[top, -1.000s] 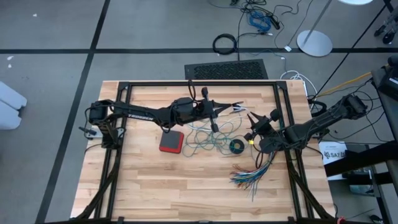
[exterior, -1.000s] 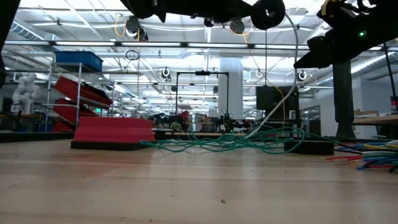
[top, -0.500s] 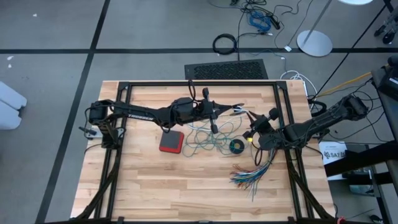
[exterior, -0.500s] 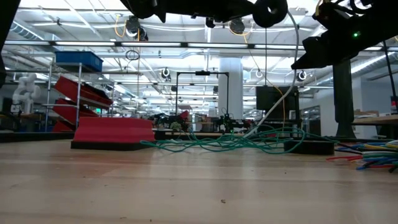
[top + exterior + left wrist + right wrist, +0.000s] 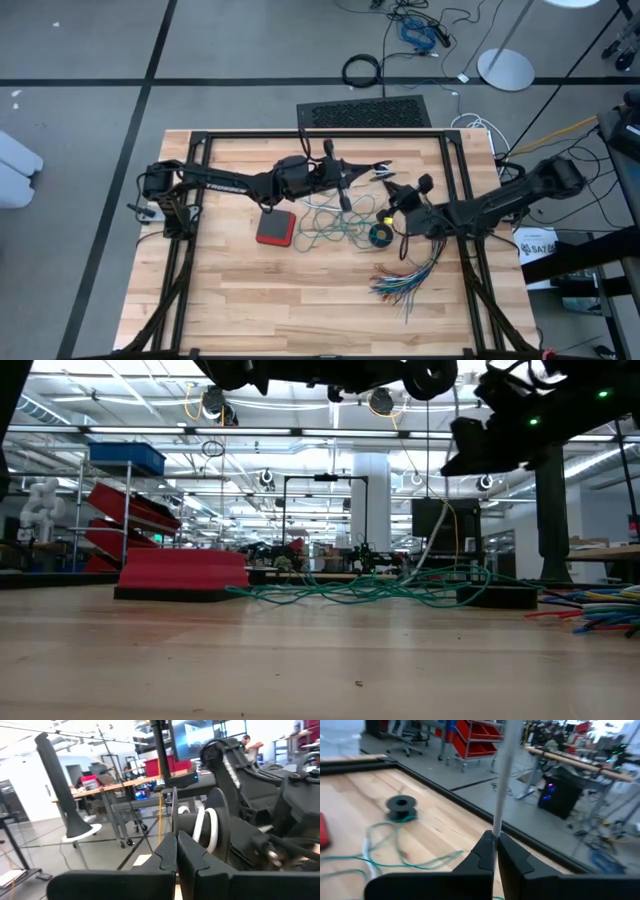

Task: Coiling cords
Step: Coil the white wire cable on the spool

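The white cord [image 5: 501,780] is wound partly on a small round black-and-white spool [image 5: 202,825], which hangs high over the table's middle. My left gripper [image 5: 176,851] reaches in from the left and is shut on that spool. Just to the spool's right, my right gripper [image 5: 496,845] is shut on the white cord. In the low view the white cord [image 5: 432,540] falls from there to the table. The teal-green cord [image 5: 330,225] lies in loose tangled loops on the wood below both grippers. My left gripper pinches the thin black rim of one spool flange [image 5: 174,817] between its two fingers. The fingers lie about level and point toward the table's right. The spool is lifted clear of the table, with white windings [image 5: 200,827] between its flanges. My right gripper pinches a single strand of the white cord [image 5: 497,831] between its two fingertips. It comes about level from the table's right, with the fingers across the cord. The strand runs straight on beyond the fingers, clear of the table there.
A red block [image 5: 276,228] lies left of the teal loops. A small black spool [image 5: 381,235] sits on the wood under my right gripper. A fanned bundle of multicoloured wires [image 5: 405,280] lies near the right front. Black frame rails [image 5: 455,150] border the table.
My right gripper has moved toward the table's left, closer to the spool, rolled a little, and shut on the white cord. The hanging white strand has shifted with it. My left gripper has kept the spool in place.
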Available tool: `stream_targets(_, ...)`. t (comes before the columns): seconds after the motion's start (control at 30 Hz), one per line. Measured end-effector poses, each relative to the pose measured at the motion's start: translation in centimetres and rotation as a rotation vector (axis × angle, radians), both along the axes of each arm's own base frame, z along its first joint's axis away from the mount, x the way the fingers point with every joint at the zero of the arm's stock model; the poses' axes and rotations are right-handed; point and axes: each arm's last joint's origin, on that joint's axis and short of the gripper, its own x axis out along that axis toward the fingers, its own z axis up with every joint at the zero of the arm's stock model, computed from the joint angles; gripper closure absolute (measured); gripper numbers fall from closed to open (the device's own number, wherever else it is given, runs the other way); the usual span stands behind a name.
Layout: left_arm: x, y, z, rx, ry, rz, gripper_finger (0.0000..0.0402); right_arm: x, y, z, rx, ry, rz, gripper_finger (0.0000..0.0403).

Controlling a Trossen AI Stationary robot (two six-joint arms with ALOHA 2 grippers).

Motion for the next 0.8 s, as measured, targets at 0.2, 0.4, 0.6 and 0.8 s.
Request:
stream_targets(0.2,0.2,0.9,-0.6,0.002,0.011,0.043,0.0401,2.5,-0.6,-0.1,0.021,-0.071,0.072,0.0402)
stream_targets(0.4,1.3,1.8,-3.4,0.021,0.087,0.098,0.0401,4.8,-0.5,2.6,0.021,-0.073,0.130,0.0403)
stream_targets(0.6,1.6,2.1,-4.0,0.067,0.095,0.109,0.0401,5.5,-0.4,4.3,0.058,0.013,0.133,0.0403)
stream_targets(0.8,1.7,1.8,-4.1,0.158,0.125,0.102,0.0401,4.9,-0.6,4.9,0.141,0.064,0.153,0.0403)
